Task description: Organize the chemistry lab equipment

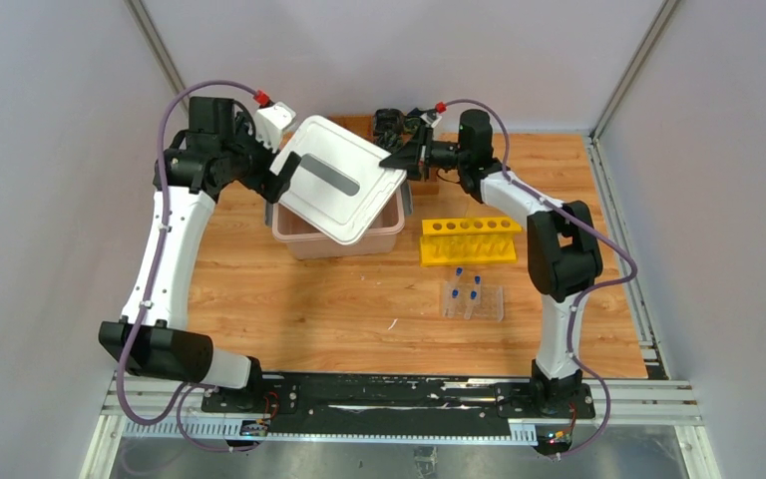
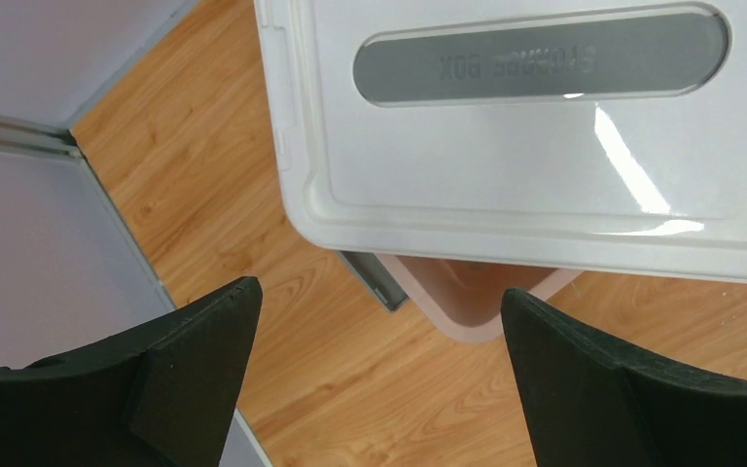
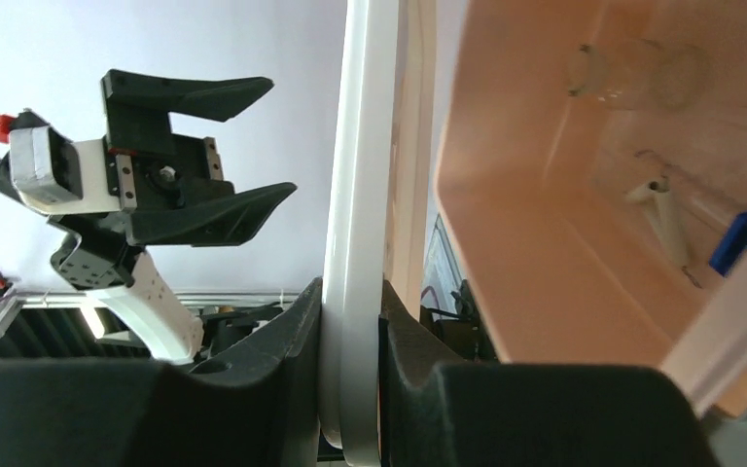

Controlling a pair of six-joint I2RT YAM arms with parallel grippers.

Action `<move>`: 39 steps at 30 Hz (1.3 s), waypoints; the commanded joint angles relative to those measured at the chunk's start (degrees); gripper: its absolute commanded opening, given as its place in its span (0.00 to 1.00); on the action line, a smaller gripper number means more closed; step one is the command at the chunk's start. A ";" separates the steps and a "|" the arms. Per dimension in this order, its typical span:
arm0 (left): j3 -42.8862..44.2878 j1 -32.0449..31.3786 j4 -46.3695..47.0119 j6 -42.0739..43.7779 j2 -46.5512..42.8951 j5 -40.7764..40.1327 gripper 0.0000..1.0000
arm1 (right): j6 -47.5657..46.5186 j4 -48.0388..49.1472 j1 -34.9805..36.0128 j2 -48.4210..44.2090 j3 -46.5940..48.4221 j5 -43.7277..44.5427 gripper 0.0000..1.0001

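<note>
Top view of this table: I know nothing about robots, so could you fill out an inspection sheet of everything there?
Surface: wooden table.
Job's things: pink box with a white lid tilted over it; clear glassware and a blue piece inside; yellow rack, no tubes seen in it; blue-capped tubes in a clear stand.
Clutter: one small pale fleck on the wood.
Grippers: right gripper pinches the lid's edge; left gripper open beside the lid, holding nothing.
Cables: a purple cable loops along each arm.
Surroundings: pale walls, metal frame.
</note>
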 commanded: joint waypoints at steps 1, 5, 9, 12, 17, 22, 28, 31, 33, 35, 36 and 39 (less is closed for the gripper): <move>-3.72 1.84 0.43 2.94 1.37 -2.06 1.00 | -4.47 -4.52 0.45 1.67 3.26 -0.49 0.01; -5.23 2.70 0.41 4.19 4.42 -1.00 1.00 | -14.51 -17.83 0.53 1.61 6.82 1.89 0.09; -6.82 2.73 3.31 3.96 6.97 -1.27 1.00 | -22.99 -31.60 0.40 3.13 12.54 3.87 0.34; -7.46 2.67 5.19 3.87 9.09 -2.64 0.98 | -28.49 -40.07 0.44 4.16 16.38 6.42 0.52; -9.26 2.65 5.19 4.74 9.55 0.27 0.88 | -38.30 -53.95 0.46 5.51 22.83 11.64 0.72; -11.68 2.65 5.28 5.27 9.55 1.10 0.83 | -43.07 -61.39 -0.25 6.88 26.82 14.85 0.85; -12.33 2.66 5.26 5.12 9.04 2.05 0.76 | -47.24 -67.90 -0.30 5.53 30.94 21.19 0.91; -12.61 2.66 5.19 4.66 7.26 3.54 0.74 | -48.92 -70.68 -0.33 5.85 32.50 23.47 0.92; -12.76 2.65 4.78 4.75 5.76 4.09 0.74 | -50.65 -73.45 -0.37 6.01 33.19 26.87 0.93; -12.02 2.66 3.34 5.23 4.56 4.59 0.75 | -52.51 -75.03 -0.35 5.80 33.21 30.57 0.94; -11.52 2.64 2.52 5.56 4.04 4.85 0.76 | -52.91 -75.30 -0.35 5.51 32.80 32.00 0.94; -10.23 2.63 1.77 5.44 3.34 5.19 0.78 | -52.74 -75.42 -0.36 4.80 31.69 35.47 0.95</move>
